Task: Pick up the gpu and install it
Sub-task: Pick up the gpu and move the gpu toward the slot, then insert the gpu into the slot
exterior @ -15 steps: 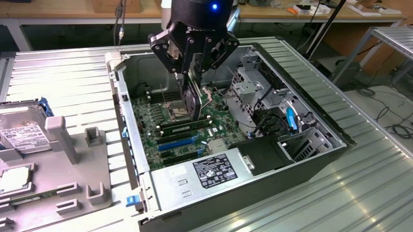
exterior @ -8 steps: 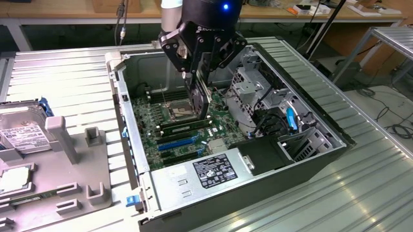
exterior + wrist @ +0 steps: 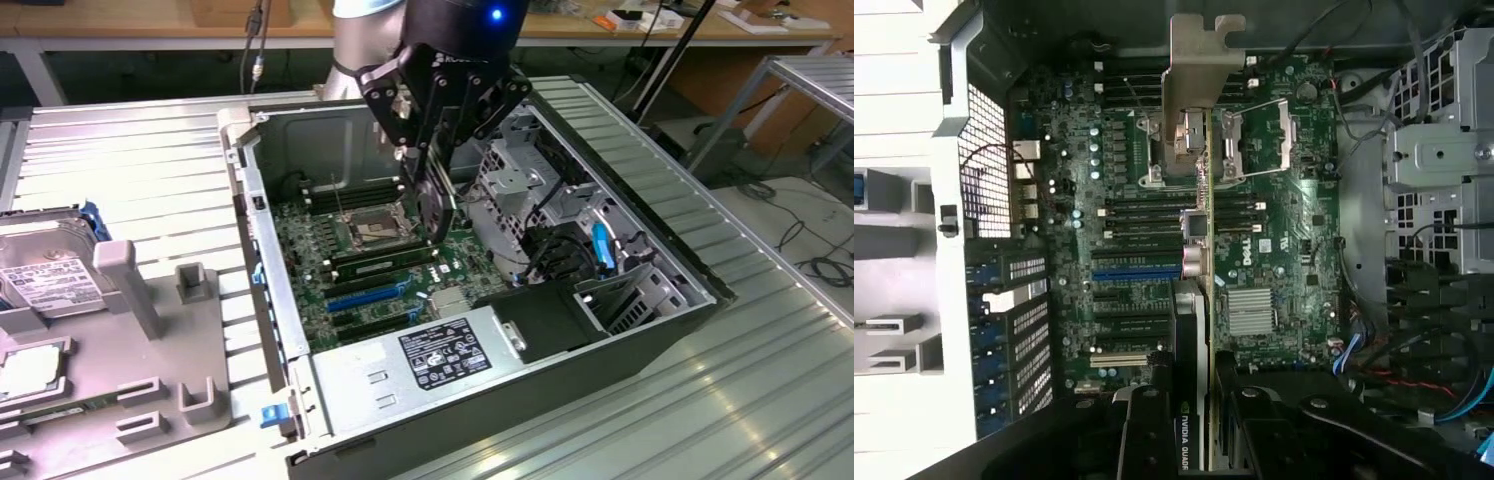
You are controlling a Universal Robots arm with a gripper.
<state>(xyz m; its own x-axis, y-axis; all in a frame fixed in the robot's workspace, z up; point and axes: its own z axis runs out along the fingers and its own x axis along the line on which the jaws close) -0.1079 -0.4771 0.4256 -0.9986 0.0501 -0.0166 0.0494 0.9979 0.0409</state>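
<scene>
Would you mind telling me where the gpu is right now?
In the exterior view's centre, the gpu hangs edge-on in the gripper, inside the open computer case, above the motherboard.

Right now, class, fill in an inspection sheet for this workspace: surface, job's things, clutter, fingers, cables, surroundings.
Surface: ribbed metal table carrying an open computer case.
Job's things: gpu held edge-on over the motherboard, not in a slot.
Clutter: hard drive in a grey holder tray at the exterior view's left.
Fingers: fingers shut on the gpu.
Cables: blue cable and black ones inside the case; floor cables at the exterior view's right.
Surroundings: wooden bench behind the table.
</scene>
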